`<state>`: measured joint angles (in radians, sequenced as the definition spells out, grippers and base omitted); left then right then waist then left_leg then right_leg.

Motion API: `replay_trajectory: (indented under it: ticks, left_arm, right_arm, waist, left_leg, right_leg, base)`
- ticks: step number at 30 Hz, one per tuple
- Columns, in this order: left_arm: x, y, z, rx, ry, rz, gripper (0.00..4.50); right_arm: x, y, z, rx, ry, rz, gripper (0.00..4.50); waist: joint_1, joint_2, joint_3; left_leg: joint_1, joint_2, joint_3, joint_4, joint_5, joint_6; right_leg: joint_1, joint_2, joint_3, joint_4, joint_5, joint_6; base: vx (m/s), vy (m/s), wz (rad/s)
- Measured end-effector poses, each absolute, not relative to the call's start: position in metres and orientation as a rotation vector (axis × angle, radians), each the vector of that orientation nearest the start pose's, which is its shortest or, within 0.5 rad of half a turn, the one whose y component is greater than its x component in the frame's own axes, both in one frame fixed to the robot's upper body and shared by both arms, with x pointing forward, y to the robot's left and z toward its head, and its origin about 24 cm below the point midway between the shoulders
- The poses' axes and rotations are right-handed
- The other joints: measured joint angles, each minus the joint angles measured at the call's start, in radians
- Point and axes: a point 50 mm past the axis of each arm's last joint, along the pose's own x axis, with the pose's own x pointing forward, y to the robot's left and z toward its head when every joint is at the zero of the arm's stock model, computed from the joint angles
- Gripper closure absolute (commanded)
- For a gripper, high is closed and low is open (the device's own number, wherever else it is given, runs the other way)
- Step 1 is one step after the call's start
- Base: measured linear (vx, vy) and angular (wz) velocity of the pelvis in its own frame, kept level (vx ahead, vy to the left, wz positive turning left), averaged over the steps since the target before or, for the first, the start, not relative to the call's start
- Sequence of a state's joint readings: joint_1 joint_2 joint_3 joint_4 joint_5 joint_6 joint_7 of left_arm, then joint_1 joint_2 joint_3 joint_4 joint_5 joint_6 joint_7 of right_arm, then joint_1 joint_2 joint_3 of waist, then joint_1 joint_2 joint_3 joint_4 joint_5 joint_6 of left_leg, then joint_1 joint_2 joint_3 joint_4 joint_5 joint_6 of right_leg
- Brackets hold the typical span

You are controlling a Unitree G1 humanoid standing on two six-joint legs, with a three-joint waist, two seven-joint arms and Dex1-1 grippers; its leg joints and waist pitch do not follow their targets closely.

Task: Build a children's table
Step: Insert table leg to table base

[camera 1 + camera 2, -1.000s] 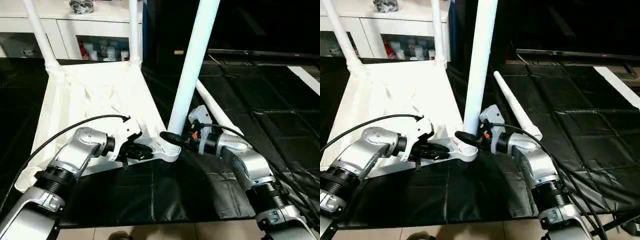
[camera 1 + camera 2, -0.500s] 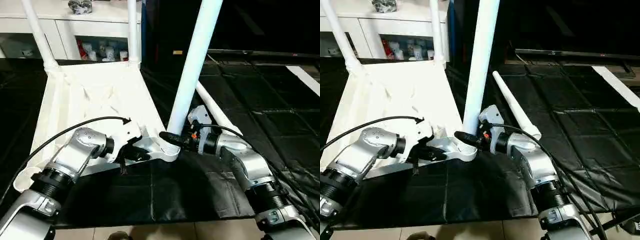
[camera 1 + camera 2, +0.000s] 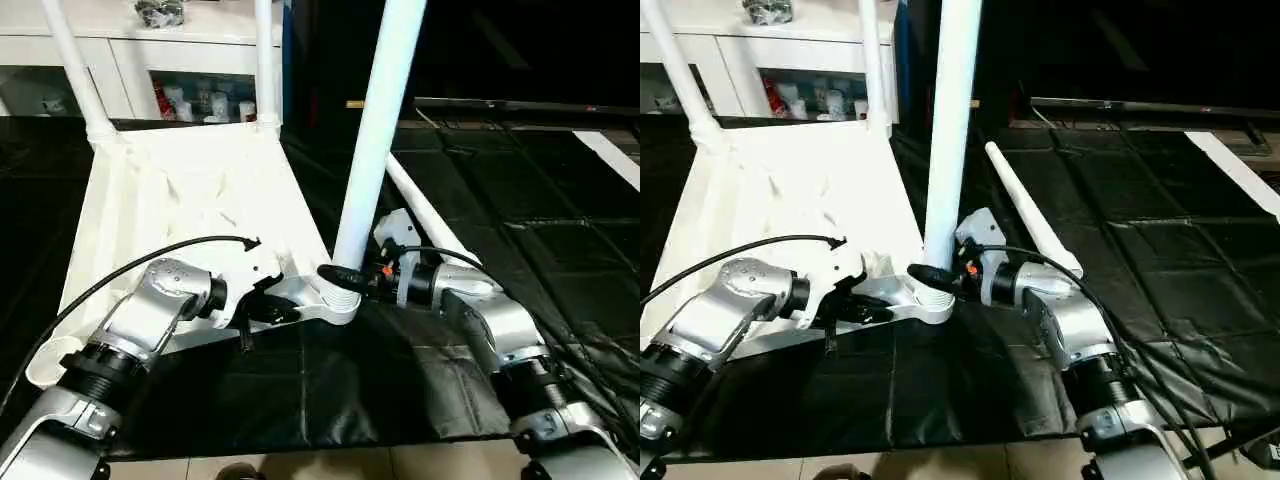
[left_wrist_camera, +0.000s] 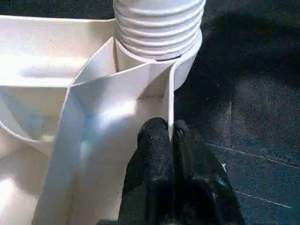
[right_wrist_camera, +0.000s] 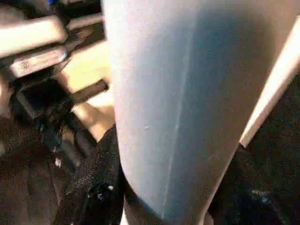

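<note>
table edge (image 4: pixel 171 101) in left hand (image 4: pixel 171 136)

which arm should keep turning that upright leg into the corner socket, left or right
Right, probably. The right gripper already wraps the upright leg just above the corner socket. The left gripper is pinched on the tabletop's rim, steadying it.
</note>
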<state>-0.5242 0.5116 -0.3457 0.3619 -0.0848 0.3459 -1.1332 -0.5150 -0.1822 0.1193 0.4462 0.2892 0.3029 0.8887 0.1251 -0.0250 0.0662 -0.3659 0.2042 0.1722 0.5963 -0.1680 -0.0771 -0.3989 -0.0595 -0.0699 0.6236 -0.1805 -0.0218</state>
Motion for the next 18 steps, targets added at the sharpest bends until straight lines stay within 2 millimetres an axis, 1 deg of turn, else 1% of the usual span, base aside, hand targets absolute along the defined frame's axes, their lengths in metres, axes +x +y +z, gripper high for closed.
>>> replay_trajectory:
  ticks: [3,9,15,16,18]
  left_arm:
    - [0.305,0.156,0.060,0.374,0.563,-1.219,4.50]
    - [0.305,0.155,0.059,0.360,0.565,-1.221,4.50]
    - [0.305,0.155,0.059,0.358,0.565,-1.221,4.50]
    - [0.305,0.154,0.058,0.355,0.565,-1.222,4.50]
    - [0.305,0.151,0.055,0.334,0.570,-1.227,4.50]
  right_arm:
    - [0.319,-0.101,0.061,0.195,0.256,1.028,2.59]
    - [0.313,-0.106,0.052,0.265,0.223,0.990,2.59]
    - [0.313,-0.107,0.052,0.266,0.221,0.990,2.59]
    - [0.309,-0.108,0.049,0.268,0.214,0.979,2.59]
    - [0.296,-0.110,0.041,0.246,0.156,0.950,2.59]
  waist:
    - [-0.006,0.001,0.001]
    - [-0.004,0.011,0.000]
    - [-0.003,0.011,0.000]
    - [-0.001,0.013,0.000]
    - [0.008,0.027,-0.005]
  left_leg:
    - [0.000,0.000,0.000,0.000,0.000,0.000]
    - [-0.001,-0.001,0.000,0.000,0.000,0.000]
    - [-0.001,-0.001,0.000,-0.001,0.000,0.000]
    - [-0.001,0.000,0.000,-0.001,0.000,0.000]
    - [0.000,-0.001,0.000,-0.003,0.000,0.000]
  right_leg:
    - [0.000,0.000,0.000,-0.001,0.000,0.000]
    - [0.001,0.000,0.000,-0.003,0.000,0.000]
    - [0.001,0.000,0.000,-0.003,0.000,0.000]
    - [0.002,0.000,0.000,-0.004,0.000,0.000]
    - [0.005,0.000,-0.001,-0.012,0.000,0.000]
  base:
    - [0.000,0.000,0.00]
    - [0.000,0.000,0.00]
    - [0.000,0.000,0.00]
    - [0.000,0.000,0.00]
    - [0.000,0.000,0.00]
